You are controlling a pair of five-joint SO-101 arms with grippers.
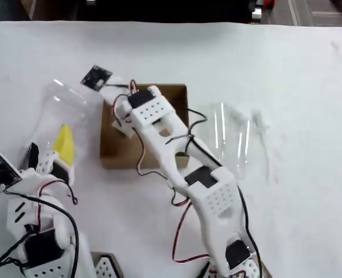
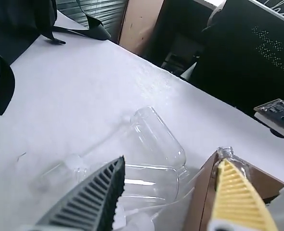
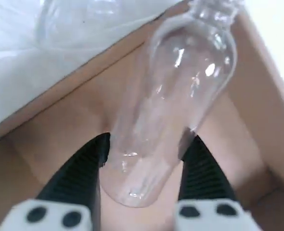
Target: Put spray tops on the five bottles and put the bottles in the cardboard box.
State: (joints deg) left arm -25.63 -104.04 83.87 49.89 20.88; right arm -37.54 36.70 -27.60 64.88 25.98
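a: bottle [image 3: 175,96] lies inside the cardboard box [image 3: 257,86], pinched at its base by the right gripper [image 3: 149,144]; its neck is in view.
b: left gripper [image 2: 171,163]?
a: spread apart over clear bottles [image 2: 154,134] lying left of the box; outlines merge, so the count is unclear.

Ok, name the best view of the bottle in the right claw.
Right wrist view: the bottle shows full length, gripped by the right claw. Left wrist view shows probably its neck; in the high view the arm covers it.
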